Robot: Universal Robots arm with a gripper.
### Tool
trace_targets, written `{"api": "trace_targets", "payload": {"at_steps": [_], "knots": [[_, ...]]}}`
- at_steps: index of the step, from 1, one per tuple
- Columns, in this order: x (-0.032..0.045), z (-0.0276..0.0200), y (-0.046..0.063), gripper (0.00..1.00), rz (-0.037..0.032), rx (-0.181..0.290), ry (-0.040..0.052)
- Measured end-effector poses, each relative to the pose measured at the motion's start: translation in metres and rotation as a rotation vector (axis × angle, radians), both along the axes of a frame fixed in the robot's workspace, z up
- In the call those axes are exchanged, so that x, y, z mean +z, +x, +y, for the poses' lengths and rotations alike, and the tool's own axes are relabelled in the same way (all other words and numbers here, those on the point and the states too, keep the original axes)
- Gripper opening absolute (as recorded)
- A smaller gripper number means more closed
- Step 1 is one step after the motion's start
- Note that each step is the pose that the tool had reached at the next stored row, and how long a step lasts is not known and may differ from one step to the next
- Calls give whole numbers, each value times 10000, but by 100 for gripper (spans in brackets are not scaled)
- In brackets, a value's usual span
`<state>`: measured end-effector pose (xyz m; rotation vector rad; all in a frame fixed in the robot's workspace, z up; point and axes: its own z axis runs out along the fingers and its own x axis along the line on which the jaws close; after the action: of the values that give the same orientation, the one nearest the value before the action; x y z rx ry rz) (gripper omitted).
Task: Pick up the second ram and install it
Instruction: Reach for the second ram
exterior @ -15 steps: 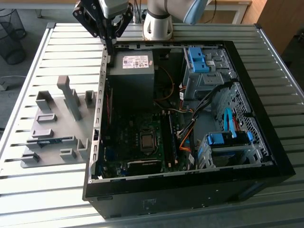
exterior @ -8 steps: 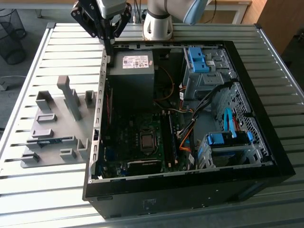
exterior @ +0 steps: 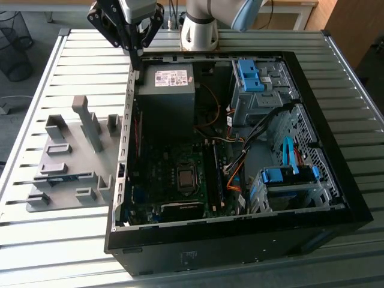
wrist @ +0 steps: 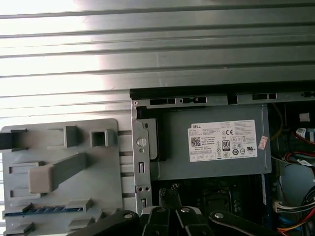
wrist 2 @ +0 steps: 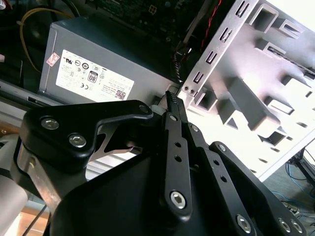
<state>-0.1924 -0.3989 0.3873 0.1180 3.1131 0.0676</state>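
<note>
In the exterior view, the gripper (exterior: 137, 62) hangs at about 11 o'clock in the picture, over the back corner of the open computer case (exterior: 240, 243). Its two black fingers come together to one point. They are pinched closed and hold nothing. The tip is just beside the grey power box (exterior: 168, 90) and the case wall. The second ram (exterior: 66, 177) lies at about 9 o'clock from the case. It is a thin blue strip that sits in a slot of the grey holder (exterior: 60, 201) on the metal table (exterior: 60, 246), well apart from the gripper. In the second wrist view, the gripper (wrist 2: 171, 98) is seen from close up. Its fingers meet at the tip with nothing between them. The tip is near the edge of the case wall, between the power box (wrist 2: 98, 64) and the grey holder (wrist 2: 246, 104). In the first wrist view, the gripper (wrist: 168, 192) has its fingers pressed together and empty, just inside the case wall near the power box (wrist: 211, 167). The second ram (wrist: 44, 210) stands on its edge in the holder (wrist: 110, 172), outside the case and not touched by the fingers.
</note>
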Motion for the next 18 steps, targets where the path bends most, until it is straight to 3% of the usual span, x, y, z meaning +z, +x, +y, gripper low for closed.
{"api": "trace_targets", "payload": {"at_steps": [18], "knots": [[-3, 0, -87, 10, 0, 0, 0]]}}
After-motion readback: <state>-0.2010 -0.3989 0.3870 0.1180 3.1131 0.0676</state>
